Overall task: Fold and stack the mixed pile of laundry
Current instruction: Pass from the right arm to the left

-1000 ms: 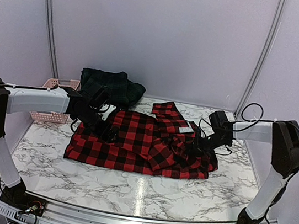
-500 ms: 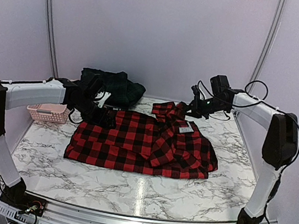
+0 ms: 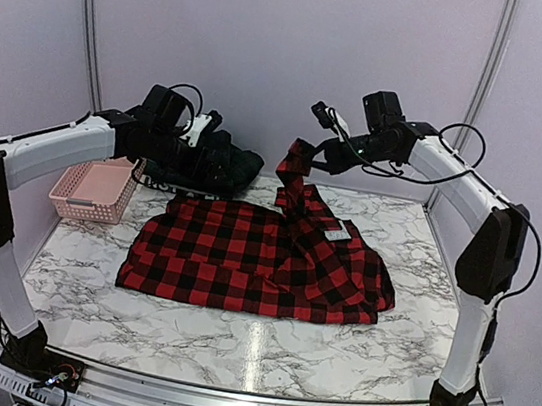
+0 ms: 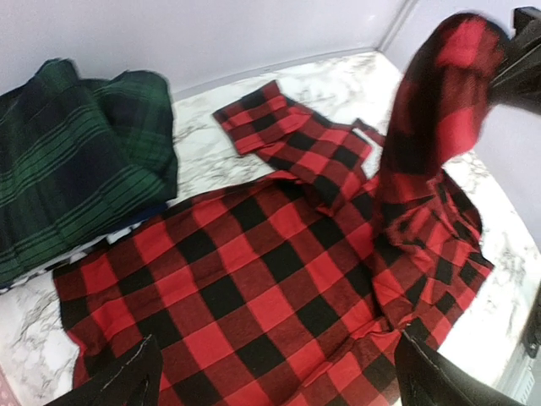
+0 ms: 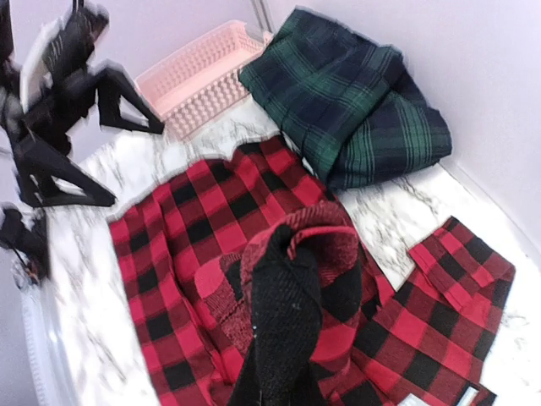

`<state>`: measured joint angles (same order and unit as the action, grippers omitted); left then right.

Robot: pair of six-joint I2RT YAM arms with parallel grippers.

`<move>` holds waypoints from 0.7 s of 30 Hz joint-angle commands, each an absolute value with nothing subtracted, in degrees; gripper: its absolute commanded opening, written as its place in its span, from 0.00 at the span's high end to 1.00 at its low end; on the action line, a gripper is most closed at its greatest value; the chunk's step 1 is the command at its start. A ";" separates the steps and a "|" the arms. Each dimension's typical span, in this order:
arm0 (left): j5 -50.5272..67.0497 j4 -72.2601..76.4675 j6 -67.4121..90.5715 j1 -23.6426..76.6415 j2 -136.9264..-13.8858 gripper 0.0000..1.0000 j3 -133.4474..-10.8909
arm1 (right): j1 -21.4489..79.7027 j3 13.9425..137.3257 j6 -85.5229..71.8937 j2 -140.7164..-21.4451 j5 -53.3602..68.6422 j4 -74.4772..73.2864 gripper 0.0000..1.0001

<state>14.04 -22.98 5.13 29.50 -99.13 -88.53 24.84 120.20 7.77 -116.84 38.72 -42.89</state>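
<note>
Shirt: the red-and-black checked shirt [image 3: 243, 260] is lying spread flat across the middle of the table [image 3: 231, 344], reaching closer to the right edge than the left.
Lifted part: a strip [image 3: 296, 171] of the shirt, on its far side, is rising off the table and hanging bunched from the right gripper [image 3: 315, 157].
Right gripper: its jaws are pressing together on the top of that strip, holding it up near the middle of the far edge, with the rest of the shirt lying below and nearer.
Left gripper [image 3: 215, 158]: its jaws are standing spread wide and gripping nothing. It is hovering over the far-left part of the table, clear of the shirt below it.
Green piece [image 5: 355, 101]: it is lying bunched at the far edge, just beyond the shirt's far-left corner.
Basket [image 5: 203, 63]: it is sitting at the left edge, beside the green piece.
</note>
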 commanded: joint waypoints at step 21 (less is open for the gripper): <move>11.76 -7.46 -5.45 40.59 -88.19 0.01 -76.04 | 40.96 87.03 55.23 -85.84 -20.96 -24.71 1.00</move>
